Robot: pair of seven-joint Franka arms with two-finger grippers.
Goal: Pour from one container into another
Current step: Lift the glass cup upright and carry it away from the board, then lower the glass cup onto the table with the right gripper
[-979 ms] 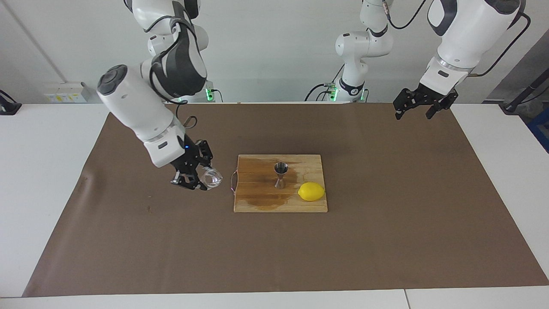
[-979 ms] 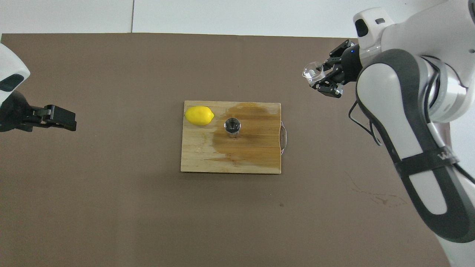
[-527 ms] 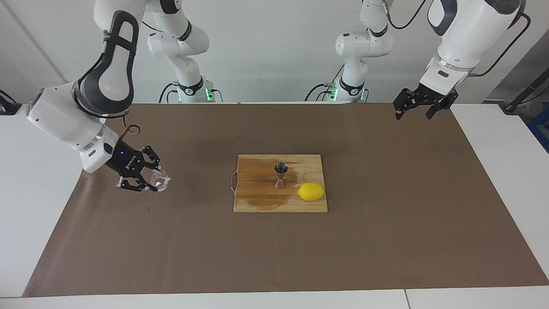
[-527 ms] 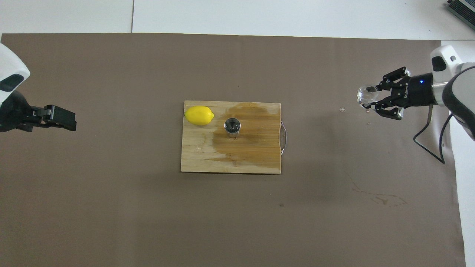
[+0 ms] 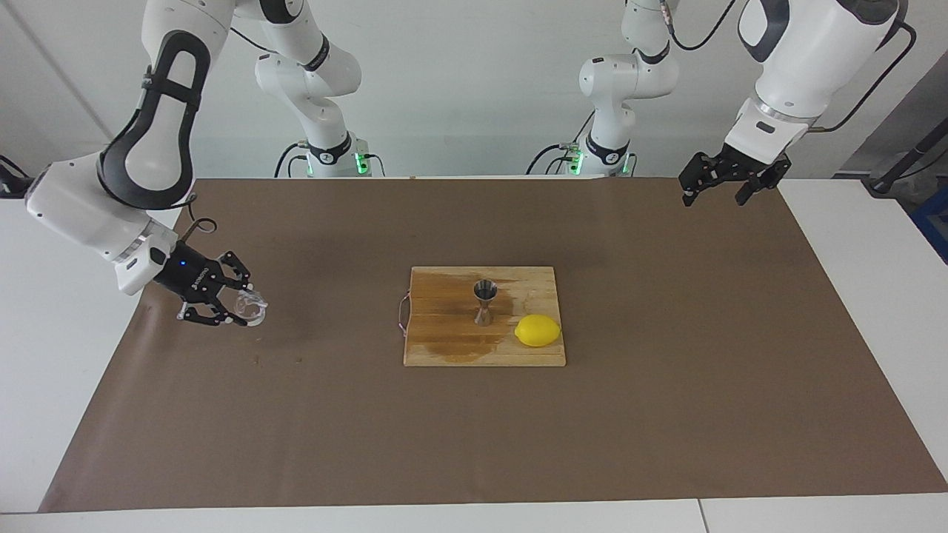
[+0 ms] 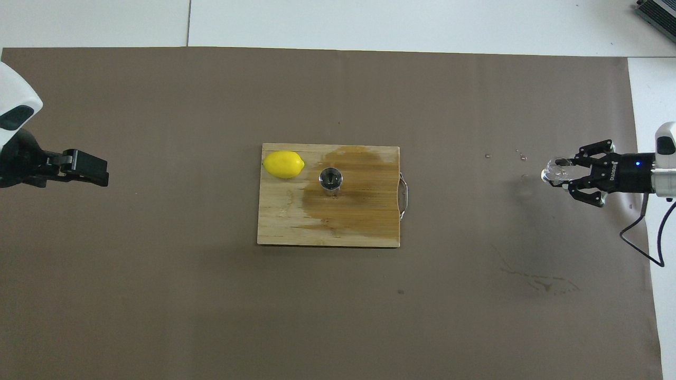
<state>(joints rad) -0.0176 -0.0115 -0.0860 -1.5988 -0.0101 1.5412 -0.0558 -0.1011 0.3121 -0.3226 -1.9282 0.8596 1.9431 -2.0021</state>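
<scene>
My right gripper [image 5: 238, 309] is clenched on the little glass [image 5: 249, 307], carrying it low over the brown mat, well off the cutting board [image 5: 452, 348] toward the right arm's end of the table. The jigger [image 5: 484, 302] stands upright on the board beside the lemon [image 5: 538, 330]. I judge the pouring finished; next I set the glass down gently. My left gripper [image 5: 726, 185] waits, released, above the mat's edge.

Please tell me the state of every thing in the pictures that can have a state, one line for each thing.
glass vessel: held in the right gripper, above the mat at the right arm's end.
jigger: upright on the cutting board.
cutting board: flat, large wet stain.
lemon: whole, lying on the board beside the jigger.
right gripper: shut on the glass vessel.
left gripper: open, empty, waiting.
</scene>
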